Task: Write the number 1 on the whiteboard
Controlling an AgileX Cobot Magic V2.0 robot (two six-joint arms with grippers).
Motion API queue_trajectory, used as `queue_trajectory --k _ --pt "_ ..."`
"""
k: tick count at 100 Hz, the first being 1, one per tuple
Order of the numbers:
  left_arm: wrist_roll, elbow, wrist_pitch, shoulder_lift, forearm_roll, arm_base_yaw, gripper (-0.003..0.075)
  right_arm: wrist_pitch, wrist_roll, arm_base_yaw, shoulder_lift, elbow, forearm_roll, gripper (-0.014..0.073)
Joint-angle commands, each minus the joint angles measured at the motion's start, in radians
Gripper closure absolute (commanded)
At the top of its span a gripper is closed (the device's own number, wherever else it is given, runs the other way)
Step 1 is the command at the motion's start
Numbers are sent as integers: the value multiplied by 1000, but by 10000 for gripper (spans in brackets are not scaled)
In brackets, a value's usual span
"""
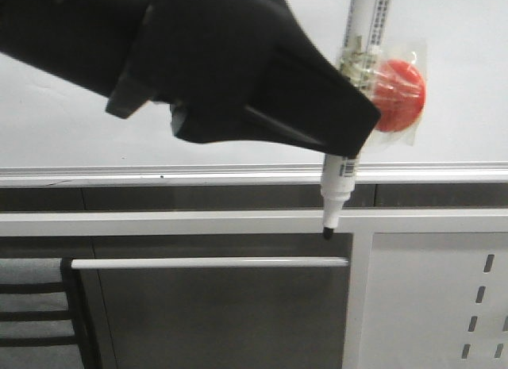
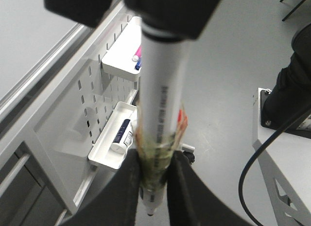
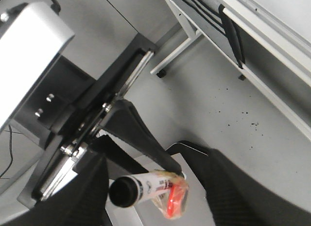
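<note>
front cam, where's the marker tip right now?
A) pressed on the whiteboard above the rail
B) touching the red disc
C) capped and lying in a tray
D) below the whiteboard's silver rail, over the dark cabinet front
D: the marker, held upright, has its black tip hanging below the whiteboard and its rail, against the dark cabinet front.

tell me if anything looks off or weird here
The marker in the left gripper has a red disc in clear wrap taped to its barrel. Its tip hangs below the whiteboard rail, not on the board, and no stroke shows.
</note>
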Motion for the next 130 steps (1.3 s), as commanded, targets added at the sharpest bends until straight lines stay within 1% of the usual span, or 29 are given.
queue_trajectory --k 1,6,13,34,41,48,52,54,69,73,78,83,87,88,90,91,95,98,102,105,112,120,130 --pt "2 -33 -1 -20 -36 -7 741 56 -11 -2 -16 -35 42 210" --pt "3 -34 -1 -20 -36 -7 741 56 -11 0 -16 -35 42 213" --pt "6 -40 -1 -20 -36 -7 741 56 -11 2 -16 -35 42 243" --pt "8 -65 -1 -20 -36 -7 741 56 -19 40 -16 -35 38 397" --pt "8 -65 -1 -20 -36 -7 741 54 -19 42 -16 -35 38 475" --pt "8 -65 -1 -20 -36 -7 741 54 -23 42 -16 -35 36 578" --pt "8 -65 -5 -20 -36 -7 741 58 -33 42 -16 -35 36 651" --pt "8 -65 -8 -20 -36 -7 741 58 -33 42 -16 -35 36 667" --pt "8 -65 -9 -20 -34 -5 736 54 -33 42 -16 -35 17 654" --pt "8 -65 -9 -20 -27 -5 713 47 -33 42 -16 -35 7 654" --pt "8 -65 -9 -20 -27 -3 657 33 -33 42 -18 -35 -8 654" --pt "8 -65 -6 -20 -34 9 567 17 -33 42 -23 -35 -22 652" --pt "-11 -65 -6 -20 -39 23 470 1 -31 42 -31 -35 -21 648" --pt "-15 -65 -6 -23 -39 26 434 -1 -29 42 -31 -35 -21 648" --pt "-29 -65 -6 -24 -39 35 398 -10 -27 42 -36 -35 -21 646" --pt "-38 -65 -6 -24 -39 42 362 -13 -26 42 -40 -35 -21 646" --pt "-57 -65 -6 -31 -39 62 267 -41 -14 42 -50 -31 -22 646" --pt "-79 -65 -6 -33 -39 83 220 -62 -9 42 -63 -26 -22 646" --pt "-98 -65 -6 -44 -39 105 178 -96 -5 42 -77 -12 -22 646" --pt "-116 -65 -3 -52 -39 129 169 -122 -3 42 -96 2 -24 645" --pt "-124 -65 16 -80 -43 171 178 -200 -3 42 -143 53 -30 636" --pt "-127 -63 45 -121 -44 225 183 -336 -3 42 -217 138 -40 635" --pt "-143 -63 53 -188 -51 277 233 -526 -3 57 -335 283 -40 635"
